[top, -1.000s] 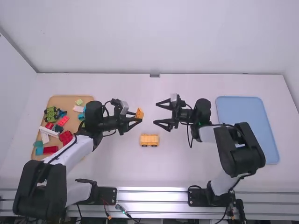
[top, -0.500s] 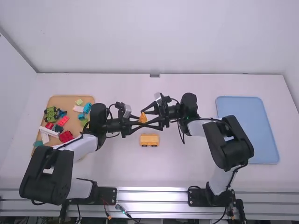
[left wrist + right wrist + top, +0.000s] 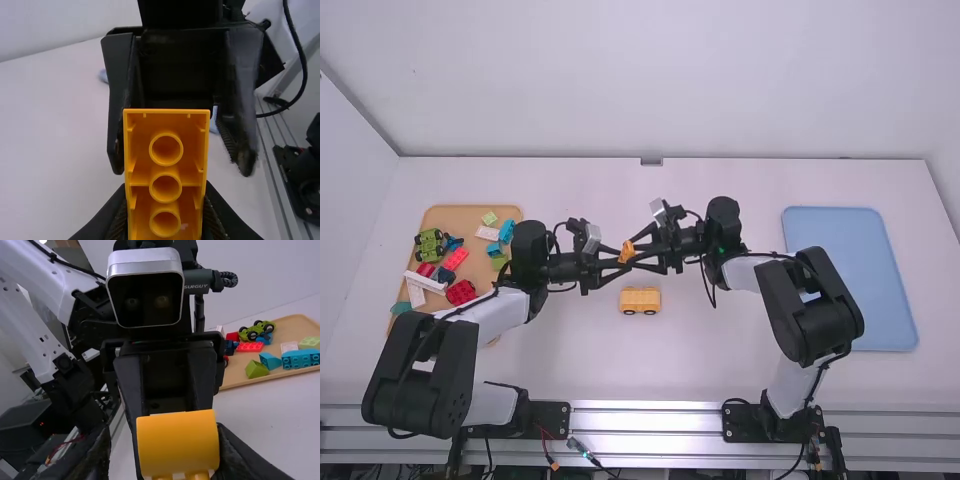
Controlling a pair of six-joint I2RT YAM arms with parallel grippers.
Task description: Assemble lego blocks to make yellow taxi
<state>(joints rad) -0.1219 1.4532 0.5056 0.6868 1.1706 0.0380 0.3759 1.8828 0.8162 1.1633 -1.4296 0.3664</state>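
In the high view the left gripper (image 3: 623,260) and right gripper (image 3: 628,256) meet over the middle of the table, around an orange-yellow block (image 3: 627,250). The left gripper (image 3: 165,202) is shut on the block (image 3: 166,172), whose hollow underside with three round tubes faces the left wrist camera. The block's smooth curved face (image 3: 177,442) fronts the right wrist camera. The right gripper (image 3: 164,435) is open around it, one finger close to its side and the other apart. A yellow car base with dark wheels (image 3: 640,300) stands on the table below.
At the left, a wooden tray (image 3: 470,217) holds several loose coloured blocks and a green wheeled piece (image 3: 429,246). A blue tray (image 3: 850,280) lies at the right. The metal rail (image 3: 645,435) runs along the near edge.
My right gripper has moved left and come around the block. My left gripper has shifted slightly right and nearer with the block, which has turned a little. The car base has stayed put.
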